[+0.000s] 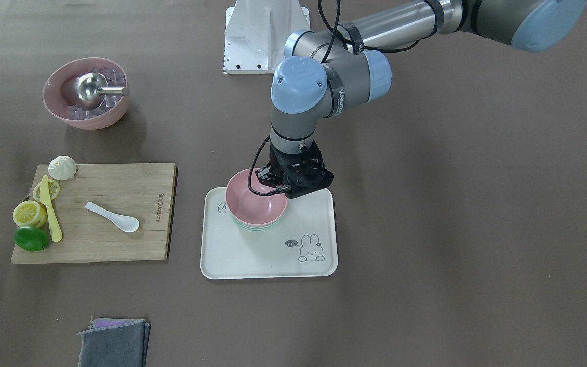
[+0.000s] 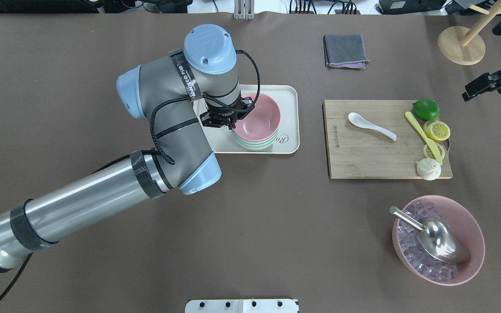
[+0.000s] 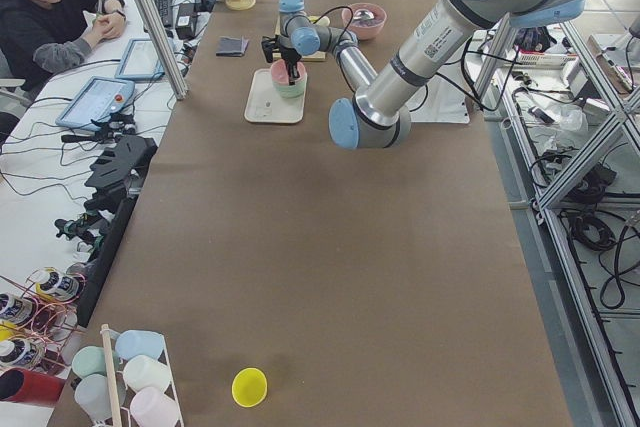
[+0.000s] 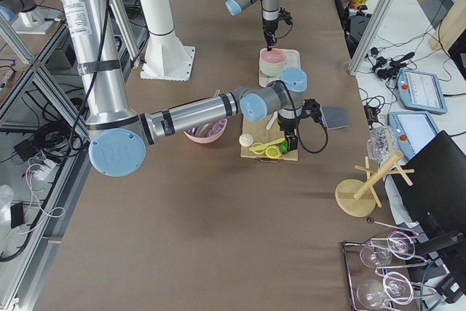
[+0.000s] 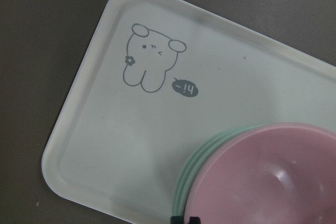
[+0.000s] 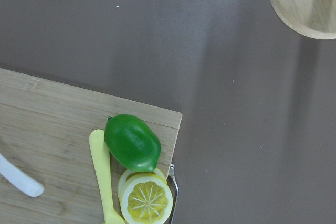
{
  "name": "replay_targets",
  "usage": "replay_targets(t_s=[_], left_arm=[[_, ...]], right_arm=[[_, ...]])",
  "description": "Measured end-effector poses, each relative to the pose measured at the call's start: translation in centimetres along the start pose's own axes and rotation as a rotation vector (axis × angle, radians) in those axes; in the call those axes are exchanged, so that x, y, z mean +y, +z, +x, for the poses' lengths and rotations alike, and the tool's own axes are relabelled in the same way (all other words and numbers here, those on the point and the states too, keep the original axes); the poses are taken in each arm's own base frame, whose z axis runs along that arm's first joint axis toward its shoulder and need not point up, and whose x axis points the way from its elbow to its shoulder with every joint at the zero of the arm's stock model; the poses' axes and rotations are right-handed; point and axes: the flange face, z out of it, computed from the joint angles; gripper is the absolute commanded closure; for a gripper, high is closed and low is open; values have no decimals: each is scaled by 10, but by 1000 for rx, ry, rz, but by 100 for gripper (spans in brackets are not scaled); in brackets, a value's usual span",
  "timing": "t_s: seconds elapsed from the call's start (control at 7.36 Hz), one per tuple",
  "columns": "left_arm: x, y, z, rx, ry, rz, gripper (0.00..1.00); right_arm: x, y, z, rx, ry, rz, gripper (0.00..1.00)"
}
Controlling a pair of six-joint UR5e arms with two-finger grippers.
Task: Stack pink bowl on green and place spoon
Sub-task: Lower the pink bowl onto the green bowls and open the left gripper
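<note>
The pink bowl [image 1: 252, 201] sits nested on a stack of green bowls [image 1: 255, 227] on the cream tray [image 1: 268, 255]. The pink bowl [image 2: 259, 115] also shows in the overhead view, and in the left wrist view [image 5: 273, 182] with the green bowls [image 5: 197, 166] under it. My left gripper [image 2: 232, 124] is at the pink bowl's rim on the side away from the cutting board and looks shut on it. The white spoon [image 2: 371, 126] lies on the wooden cutting board [image 2: 363, 161]. My right gripper [image 2: 472, 89] hovers beyond the board's lime corner, empty, and looks open.
On the board lie a lime [image 2: 425, 108], lemon slices [image 2: 437, 130], a yellow knife [image 2: 422, 130] and a dumpling [image 2: 429, 168]. A pink bowl of ice [image 2: 482, 243] with a metal scoop stands nearer the robot. A grey cloth [image 2: 345, 51] and a wooden stand [image 2: 461, 45] are at the far side.
</note>
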Motion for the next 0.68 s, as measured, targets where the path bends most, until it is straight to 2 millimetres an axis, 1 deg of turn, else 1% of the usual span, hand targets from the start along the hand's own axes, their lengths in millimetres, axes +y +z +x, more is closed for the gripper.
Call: replay_targets(t_s=[0.14,0.27,0.41,0.54,0.68], left_arm=[[0,-1,0,2,8,-1,100],[1,-1,0,2,22,-3,73],[1,-1,0,3,45,-5,3],[1,0,-2,2,72,-5,2],[1,-1,-8,11,91,-5,2]], right_arm=[[0,0,0,0,0,0,0],[0,0,0,0,0,0,0],[0,0,0,0,-1,0,0],[0,0,0,0,-1,-1,0],[0,0,0,0,0,-1,0]])
